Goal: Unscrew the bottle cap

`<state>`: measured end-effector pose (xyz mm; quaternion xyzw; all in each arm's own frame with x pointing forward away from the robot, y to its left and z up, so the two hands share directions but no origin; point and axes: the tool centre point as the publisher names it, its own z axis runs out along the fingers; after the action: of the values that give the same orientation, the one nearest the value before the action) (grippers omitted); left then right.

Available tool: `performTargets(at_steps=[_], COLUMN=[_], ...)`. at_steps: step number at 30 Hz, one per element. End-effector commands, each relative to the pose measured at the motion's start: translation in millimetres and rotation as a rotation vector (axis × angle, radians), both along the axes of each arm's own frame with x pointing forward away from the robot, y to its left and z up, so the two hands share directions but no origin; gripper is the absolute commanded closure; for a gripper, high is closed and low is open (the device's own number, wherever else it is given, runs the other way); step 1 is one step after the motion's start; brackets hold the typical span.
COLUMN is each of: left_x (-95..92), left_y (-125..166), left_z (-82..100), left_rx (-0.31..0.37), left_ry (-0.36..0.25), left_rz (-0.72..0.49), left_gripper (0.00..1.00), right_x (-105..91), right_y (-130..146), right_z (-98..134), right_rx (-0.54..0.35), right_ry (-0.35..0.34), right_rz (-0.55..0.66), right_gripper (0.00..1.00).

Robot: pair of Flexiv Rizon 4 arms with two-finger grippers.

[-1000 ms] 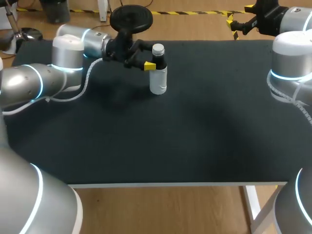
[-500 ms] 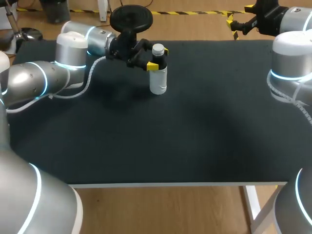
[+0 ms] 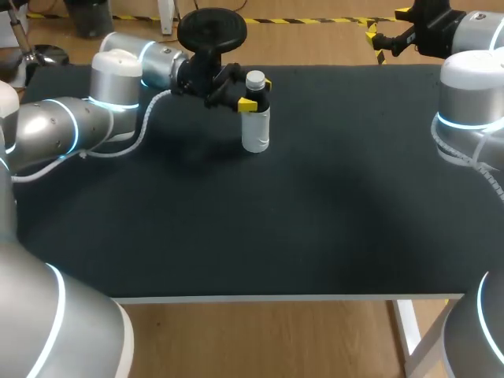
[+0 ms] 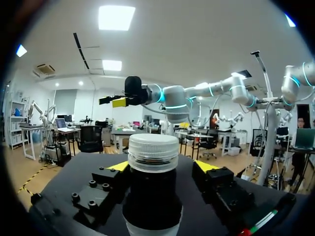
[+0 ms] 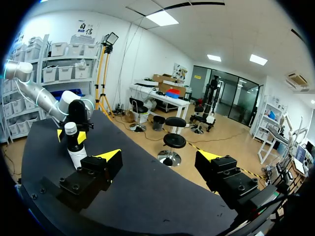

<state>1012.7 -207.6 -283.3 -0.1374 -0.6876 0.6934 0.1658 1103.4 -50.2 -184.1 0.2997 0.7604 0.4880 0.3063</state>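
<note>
Here, at 12 o'clock on the table (image 3: 315, 220), the left gripper (image 3: 257, 93) straddles the bottle (image 3: 255, 132) just under its cap (image 3: 255, 79), jaws wide, seemingly not yet pressing. The bottle looks light, stiff and smooth, so it may spin; I would clamp the body and twist the small cap from 2 sides. At 1 o'clock, the right gripper (image 5: 161, 157) hangs with jaws spread wide, empty.
</note>
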Motion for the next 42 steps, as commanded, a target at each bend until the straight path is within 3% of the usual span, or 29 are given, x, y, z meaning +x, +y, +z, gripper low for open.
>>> performTargets(at_steps=[1,17,42], left_x=[5.1,10.6,16.3], left_y=[0,11,18], left_z=[-3.2,10.3,4.6], left_rx=[-0.007,-0.021,-0.026], left_ry=[-0.002,-0.045,-0.019], left_rz=[-0.023,0.01,0.051], left_gripper=[1.0,1.0,1.0], right_x=[0.5,0.5,0.5], right_y=[0,0,0], right_z=[0,0,0], right_rx=[-0.001,-0.001,-0.001], right_ry=[0.001,0.001,0.001], right_rz=[0.0,0.0,0.0], right_gripper=[0.0,0.0,0.0])
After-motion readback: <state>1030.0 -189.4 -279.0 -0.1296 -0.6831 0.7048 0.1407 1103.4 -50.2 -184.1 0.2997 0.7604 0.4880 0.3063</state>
